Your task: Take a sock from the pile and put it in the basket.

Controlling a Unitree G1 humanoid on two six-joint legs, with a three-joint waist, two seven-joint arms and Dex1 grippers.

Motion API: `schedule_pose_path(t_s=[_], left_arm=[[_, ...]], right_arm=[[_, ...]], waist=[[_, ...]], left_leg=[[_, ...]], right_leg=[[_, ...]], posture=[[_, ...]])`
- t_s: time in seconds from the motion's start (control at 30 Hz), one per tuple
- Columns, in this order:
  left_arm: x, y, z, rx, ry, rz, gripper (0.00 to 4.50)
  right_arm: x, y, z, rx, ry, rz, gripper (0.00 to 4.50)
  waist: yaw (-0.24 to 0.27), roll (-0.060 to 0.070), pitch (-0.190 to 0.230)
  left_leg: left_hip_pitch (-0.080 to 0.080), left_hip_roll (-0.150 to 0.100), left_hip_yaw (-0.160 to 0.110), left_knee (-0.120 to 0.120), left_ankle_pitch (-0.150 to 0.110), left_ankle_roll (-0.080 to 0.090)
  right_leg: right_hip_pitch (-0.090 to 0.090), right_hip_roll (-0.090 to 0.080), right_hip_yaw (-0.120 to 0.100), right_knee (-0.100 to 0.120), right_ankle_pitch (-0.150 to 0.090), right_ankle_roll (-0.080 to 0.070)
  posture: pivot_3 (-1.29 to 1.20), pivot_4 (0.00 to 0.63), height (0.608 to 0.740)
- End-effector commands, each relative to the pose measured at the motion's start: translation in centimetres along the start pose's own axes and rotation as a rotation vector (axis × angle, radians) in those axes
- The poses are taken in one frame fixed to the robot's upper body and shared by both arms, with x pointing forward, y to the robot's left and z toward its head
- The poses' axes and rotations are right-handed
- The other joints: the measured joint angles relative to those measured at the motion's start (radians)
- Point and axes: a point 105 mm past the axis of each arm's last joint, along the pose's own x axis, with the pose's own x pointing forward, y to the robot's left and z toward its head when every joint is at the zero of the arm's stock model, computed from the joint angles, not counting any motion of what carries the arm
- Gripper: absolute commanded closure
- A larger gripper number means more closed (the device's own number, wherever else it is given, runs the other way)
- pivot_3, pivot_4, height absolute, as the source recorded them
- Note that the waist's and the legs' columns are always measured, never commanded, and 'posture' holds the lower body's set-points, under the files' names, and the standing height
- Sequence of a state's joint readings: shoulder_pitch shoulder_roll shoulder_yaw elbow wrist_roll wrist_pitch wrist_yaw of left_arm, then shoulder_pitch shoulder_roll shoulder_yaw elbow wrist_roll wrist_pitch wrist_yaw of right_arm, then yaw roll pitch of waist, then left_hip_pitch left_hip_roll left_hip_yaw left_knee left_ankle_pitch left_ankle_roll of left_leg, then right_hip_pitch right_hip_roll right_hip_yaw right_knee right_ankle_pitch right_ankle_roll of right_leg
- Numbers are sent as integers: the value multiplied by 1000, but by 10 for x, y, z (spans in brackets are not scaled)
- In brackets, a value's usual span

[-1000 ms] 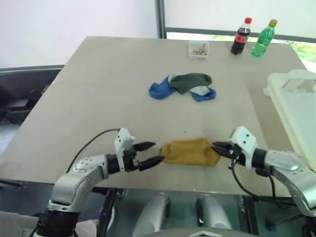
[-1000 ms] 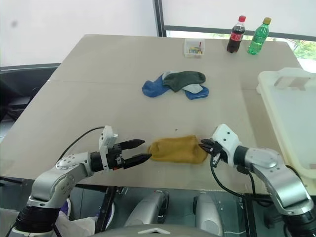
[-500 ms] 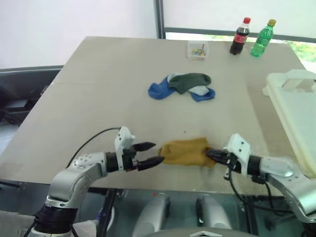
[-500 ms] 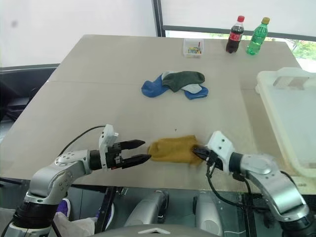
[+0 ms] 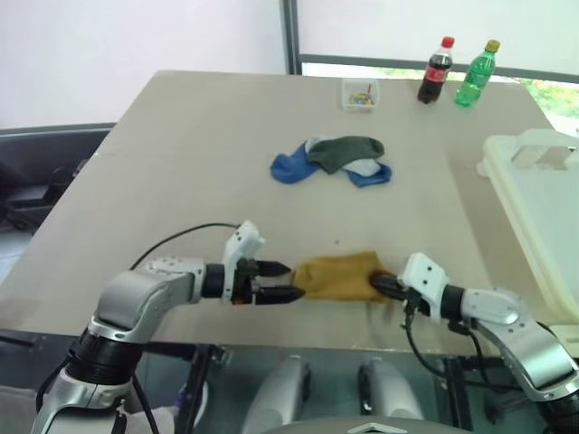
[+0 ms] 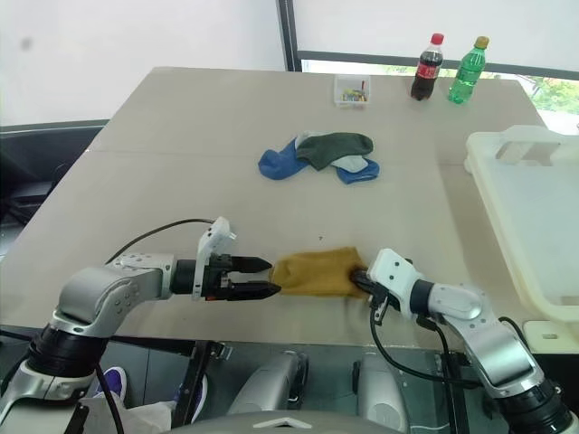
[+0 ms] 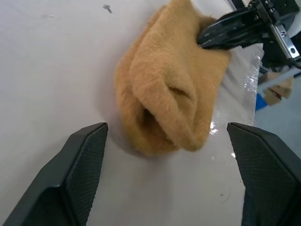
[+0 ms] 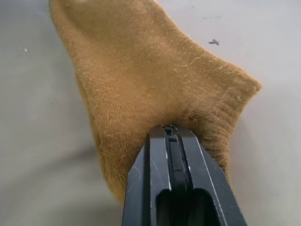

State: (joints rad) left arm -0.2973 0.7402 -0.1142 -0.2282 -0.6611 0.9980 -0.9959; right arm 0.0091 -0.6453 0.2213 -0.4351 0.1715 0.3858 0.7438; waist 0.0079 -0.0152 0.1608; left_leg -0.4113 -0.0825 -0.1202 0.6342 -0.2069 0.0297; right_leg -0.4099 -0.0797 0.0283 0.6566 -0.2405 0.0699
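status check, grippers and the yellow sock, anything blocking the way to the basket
Right gripper shut on yellow sock. Left gripper open beside it. Sock flat on table. Basket to the right, path unobstructed.

A mustard-yellow sock (image 5: pixel 342 277) lies crumpled flat near the table's near edge, apart from the pile (image 5: pixel 333 158) of blue, dark green and pale socks farther back. The cream-white basket (image 5: pixel 541 190) stands at the right.
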Motion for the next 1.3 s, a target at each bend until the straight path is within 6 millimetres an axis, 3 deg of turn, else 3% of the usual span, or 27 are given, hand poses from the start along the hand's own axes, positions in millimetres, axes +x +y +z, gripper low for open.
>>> schedule_pose_path(t_s=[0.03,0.17,0.73,1.03,1.3], left_arm=[[10,-10,-2,-77,48,-104,222],[11,-24,9,-141,46,-210,222],[8,-54,35,-185,-45,-396,222],[43,-61,63,-200,-114,-465,222],[67,-57,69,-238,-135,-457,222]], right_arm=[[5,5,-2,2,23,-2,4467],[7,6,3,0,12,-9,4467],[6,5,17,9,-11,-3,4467],[0,2,20,49,-26,-29,4467],[-10,0,24,69,-33,-57,4467]], waist=[[1,0,0],[-8,-1,0],[-19,-1,0],[-13,-1,1],[-16,-1,1]], left_leg=[[0,0,0,0,0,0],[-1,0,0,0,0,0],[-2,0,-1,0,0,0],[-3,-1,-1,1,0,0],[-3,-1,0,1,0,0]], right_leg=[[0,0,0,0,0,0],[-1,1,0,0,0,0],[-1,0,0,0,0,0],[-1,0,0,1,0,0],[-1,0,0,1,0,0]], posture=[[0,150,740],[0,150,740],[0,150,740],[0,150,740],[0,150,740]])
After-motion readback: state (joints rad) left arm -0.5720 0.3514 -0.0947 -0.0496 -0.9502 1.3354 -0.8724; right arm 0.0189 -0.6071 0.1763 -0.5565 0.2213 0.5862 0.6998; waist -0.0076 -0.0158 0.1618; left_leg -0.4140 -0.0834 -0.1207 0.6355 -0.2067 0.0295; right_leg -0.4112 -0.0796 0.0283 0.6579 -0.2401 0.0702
